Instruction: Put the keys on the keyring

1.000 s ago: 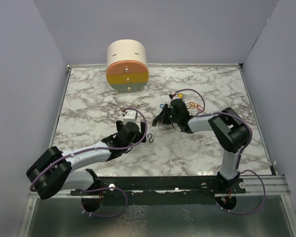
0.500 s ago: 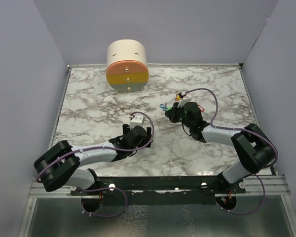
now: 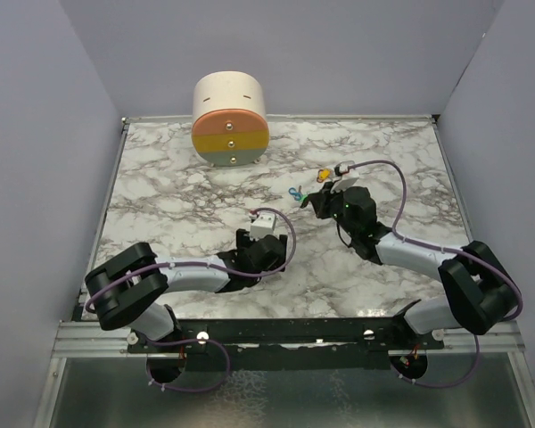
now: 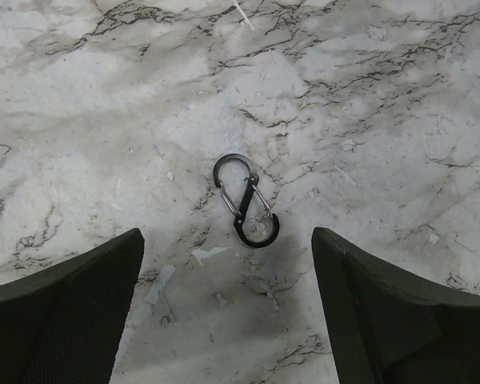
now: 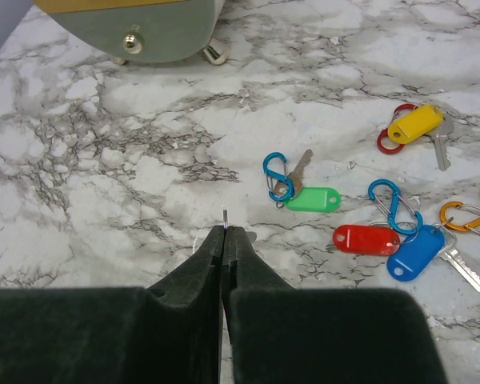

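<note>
Hovering with left gripper (image 4: 226,240) released wide, just above a black clip (image 4: 246,200); holding right gripper (image 5: 224,232) clenched tight near the green key (image 5: 314,198).

In the top view, free passage is offered at centre left by the bare marble table (image 3: 160,196), while the upper middle is blocked by the round drawer unit (image 3: 230,120). In the right wrist view, the right half is crowded by the keys (image 5: 366,239) and clip loops (image 5: 394,204); the left is unobstructed only below the drawer unit
</note>
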### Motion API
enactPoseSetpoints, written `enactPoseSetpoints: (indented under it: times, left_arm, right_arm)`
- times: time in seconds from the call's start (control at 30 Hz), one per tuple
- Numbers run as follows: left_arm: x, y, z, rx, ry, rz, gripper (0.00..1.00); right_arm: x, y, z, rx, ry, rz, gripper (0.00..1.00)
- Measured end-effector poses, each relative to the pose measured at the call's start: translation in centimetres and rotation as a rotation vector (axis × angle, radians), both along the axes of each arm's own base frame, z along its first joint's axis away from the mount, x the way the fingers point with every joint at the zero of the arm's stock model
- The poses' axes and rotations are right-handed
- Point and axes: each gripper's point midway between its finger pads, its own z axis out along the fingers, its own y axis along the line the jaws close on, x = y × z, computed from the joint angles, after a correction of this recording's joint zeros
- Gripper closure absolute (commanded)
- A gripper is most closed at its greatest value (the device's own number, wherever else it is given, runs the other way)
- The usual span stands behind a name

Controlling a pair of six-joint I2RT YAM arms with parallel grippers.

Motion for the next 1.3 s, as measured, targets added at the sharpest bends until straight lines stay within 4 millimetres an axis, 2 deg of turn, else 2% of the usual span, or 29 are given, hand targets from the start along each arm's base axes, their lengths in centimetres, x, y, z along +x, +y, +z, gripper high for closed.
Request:
enactPoseSetpoints:
  times: [0.6, 1.3]
  left_arm:
    - [0.5, -0.2, -1.4, 0.109, -0.05, 0.063, 0.18]
    - [1.0, 0.8, -1.4, 0.159, -0.078, 0.11, 0.33]
  right_arm:
    - [-0.3, -0.3, 0.9, 0.011, -0.018, -0.003, 0.99]
    - [-0.3, -0.3, 0.9, 0.011, -0.018, -0.003, 0.99]
